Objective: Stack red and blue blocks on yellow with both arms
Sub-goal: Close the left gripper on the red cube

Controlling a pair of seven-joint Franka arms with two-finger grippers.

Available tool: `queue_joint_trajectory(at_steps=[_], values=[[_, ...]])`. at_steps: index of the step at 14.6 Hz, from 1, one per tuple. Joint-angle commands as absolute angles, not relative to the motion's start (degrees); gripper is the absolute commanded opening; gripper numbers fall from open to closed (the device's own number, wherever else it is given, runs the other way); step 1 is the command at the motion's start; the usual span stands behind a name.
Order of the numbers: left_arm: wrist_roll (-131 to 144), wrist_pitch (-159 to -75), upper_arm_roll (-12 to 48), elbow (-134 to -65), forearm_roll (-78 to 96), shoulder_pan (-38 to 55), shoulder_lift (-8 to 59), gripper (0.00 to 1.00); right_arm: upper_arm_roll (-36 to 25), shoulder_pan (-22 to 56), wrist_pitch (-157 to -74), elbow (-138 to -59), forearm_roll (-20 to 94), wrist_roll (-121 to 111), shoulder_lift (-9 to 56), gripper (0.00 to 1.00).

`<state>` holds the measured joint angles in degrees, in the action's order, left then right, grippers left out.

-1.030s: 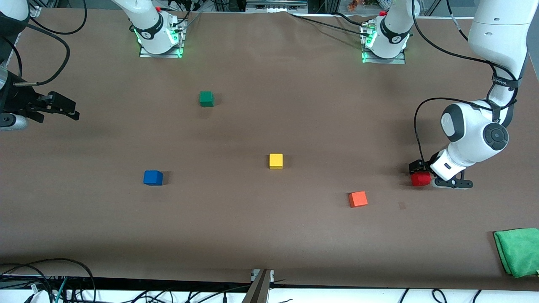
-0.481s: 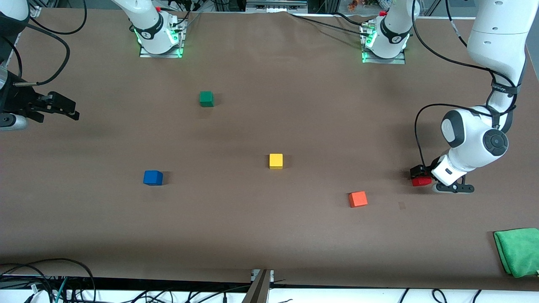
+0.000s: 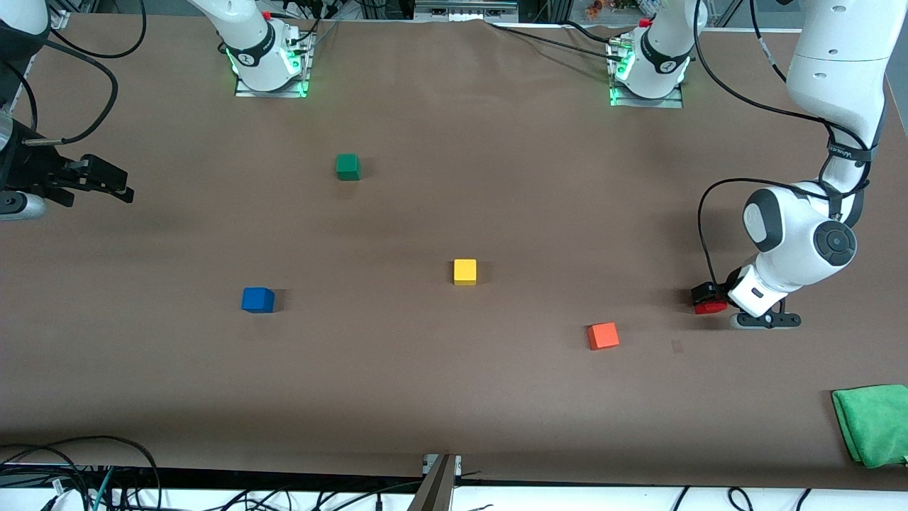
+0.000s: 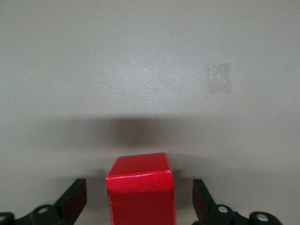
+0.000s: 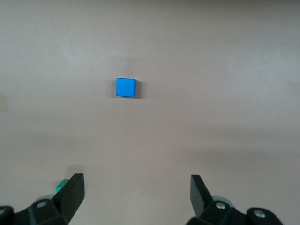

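The red block [image 3: 710,307] rests on the table at the left arm's end. My left gripper [image 3: 711,299] is down around it. In the left wrist view the red block [image 4: 140,187] stands between the fingers of my left gripper [image 4: 139,188], which is open, with a gap on each side. The blue block [image 3: 257,299] lies toward the right arm's end, and shows as the blue block [image 5: 125,87] in the right wrist view. The yellow cube [image 3: 465,272] sits mid-table. My right gripper [image 3: 113,184] waits open and empty in the air at the right arm's end; the right wrist view shows this right gripper [image 5: 136,187] high above the table.
A green cube [image 3: 347,167] lies farther from the front camera than the yellow one. An orange cube [image 3: 603,336] sits between the yellow cube and the red block, nearer the camera. A green cloth [image 3: 872,422] lies at the table's corner by the left arm's end.
My left gripper has come down over the red block, so less of the block shows in the front view. The right arm has not moved.
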<state>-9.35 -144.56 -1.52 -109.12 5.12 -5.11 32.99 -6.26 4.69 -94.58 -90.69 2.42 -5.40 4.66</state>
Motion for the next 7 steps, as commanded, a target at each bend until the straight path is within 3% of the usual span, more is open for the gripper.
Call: queue_joint_trajectory(at_steps=[1,2,7], values=[[-8.4,-144.7,-1.6,-107.9,4.2,-5.1,33.6,0.23,-6.2,4.6,-93.9,-91.1,2.5,-6.2,3.6,1.0],[-8.4,-144.8,-1.6,-107.9,4.2,-5.1,33.4,0.0,-6.2,4.6,-93.9,-91.1,2.5,-6.2,3.6,1.0],[-8.2,-144.0,-1.8,-107.2,4.2,-4.7,32.3,0.0,-6.2,4.6,-93.9,-91.1,2.5,-6.2,3.6,1.0]])
